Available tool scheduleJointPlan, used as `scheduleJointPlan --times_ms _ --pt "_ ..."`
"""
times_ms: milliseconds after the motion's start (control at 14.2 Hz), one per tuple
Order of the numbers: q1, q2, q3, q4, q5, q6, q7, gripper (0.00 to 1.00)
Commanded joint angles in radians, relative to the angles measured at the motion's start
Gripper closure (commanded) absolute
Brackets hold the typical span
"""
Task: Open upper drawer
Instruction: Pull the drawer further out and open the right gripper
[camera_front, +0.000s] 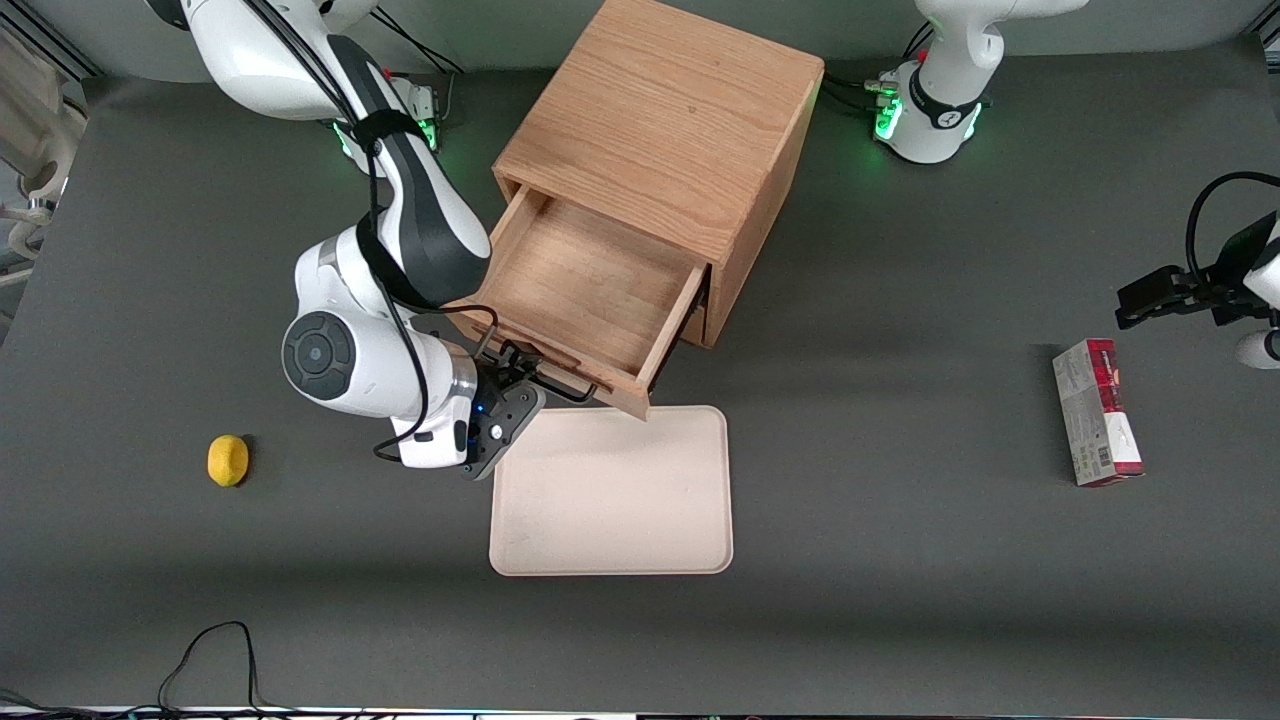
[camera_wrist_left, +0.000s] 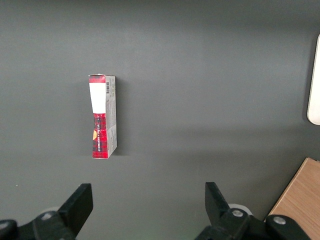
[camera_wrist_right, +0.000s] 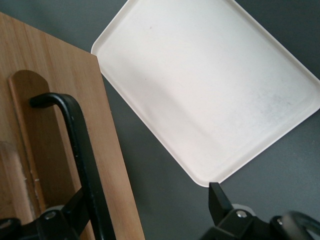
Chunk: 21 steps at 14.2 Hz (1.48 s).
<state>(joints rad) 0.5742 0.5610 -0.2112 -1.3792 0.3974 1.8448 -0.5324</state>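
**A:** What are the fingers doing now?

**B:** The gripper (camera_front: 520, 385) is at the front of the upper drawer (camera_front: 590, 290). Its fingers are apart. The black handle (camera_wrist_right: 82, 160) of the drawer passes just beside one finger (camera_wrist_right: 67, 212), and the other finger (camera_wrist_right: 220, 202) stands free over the grey surface next to the white tray (camera_wrist_right: 210, 85). I cannot tell if the first finger touches the bar, though the tips show in the right wrist view.

**A:** And the drawer itself?

**B:** It is pulled far out of the oak cabinet (camera_front: 670, 140), and I see its bare wooden floor. Its front corner reaches over the edge of the tray (camera_front: 612, 490), which lies flat, nearer to the front camera than the cabinet.

**A:** What is hidden?

**B:** The arm covers one side of the drawer front. The bottom drawer does not show under the open one.

**A:** The table?

**B:** A dark grey mat (camera_front: 900, 560) covers it. From the cabinet, a lemon (camera_front: 228, 460) lies toward the working arm's end, and a red and white carton (camera_front: 1097, 412) lies toward the parked arm's end. A black cable (camera_front: 210, 655) curls at the table edge nearest the camera.
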Motion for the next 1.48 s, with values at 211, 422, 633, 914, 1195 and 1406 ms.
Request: scheduleJointPlan --times_ms 211,422,633,914,1195,1406 --pt "-0.042 0.04 0.009 0.057 0.041 -0.004 -0.026 0.01" --pt "-0.048 0.051 0.009 0.072 0.043 -0.004 -0.026 0.01" --pt "-0.053 0.062 0.01 0.081 0.043 -0.004 -0.026 0.01" --pt "-0.056 0.068 0.009 0.091 0.043 -0.004 -0.026 0.01" --pt "-0.068 0.076 0.009 0.092 0.064 -0.004 -0.026 0.01" --pt "-0.069 0.083 0.009 0.091 0.064 -0.004 -0.024 0.01"
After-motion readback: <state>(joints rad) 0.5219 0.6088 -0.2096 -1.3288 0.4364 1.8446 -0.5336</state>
